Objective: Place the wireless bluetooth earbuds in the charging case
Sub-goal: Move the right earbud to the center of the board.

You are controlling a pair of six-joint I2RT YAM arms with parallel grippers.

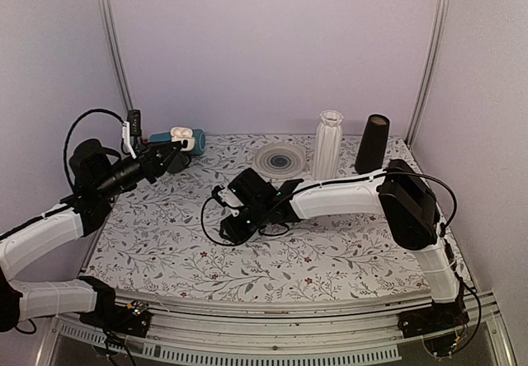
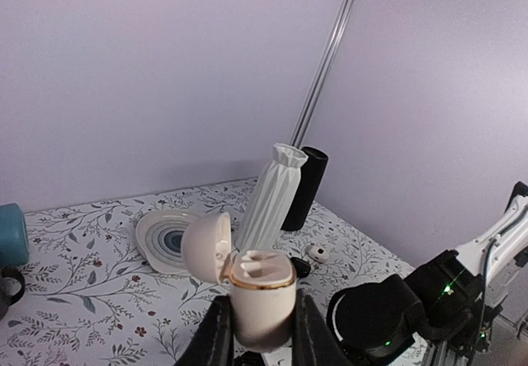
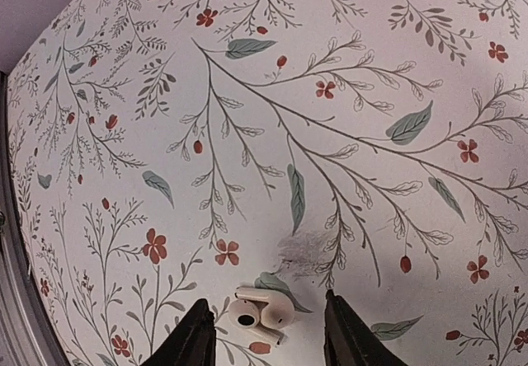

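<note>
The desk (image 1: 346,259) has a cloth with a flower pattern, and a white ribbed vase (image 1: 327,143) stands near its far edge. The right arm (image 1: 346,194) lies across the desk. The right pincer (image 3: 266,325) points down at the cloth, to the left of the vase and nearer to the arm bases. The left arm (image 1: 49,238) has the left pincer (image 2: 261,333) above the desk, well to the left of the vase.

A black cylinder (image 1: 372,143) stands just to the right of the vase. A round plate (image 1: 279,160) with dark rings lies just to its left, and a teal mug (image 1: 195,140) is well to its left.

The left pincer is closed on the charging case (image 2: 262,296) and holds it upright with the lid open. A white rounded piece shows in the top of the case. The right pincer stands part open. Two earbuds lie on the cloth between its fingers and touch neither of them.
</note>
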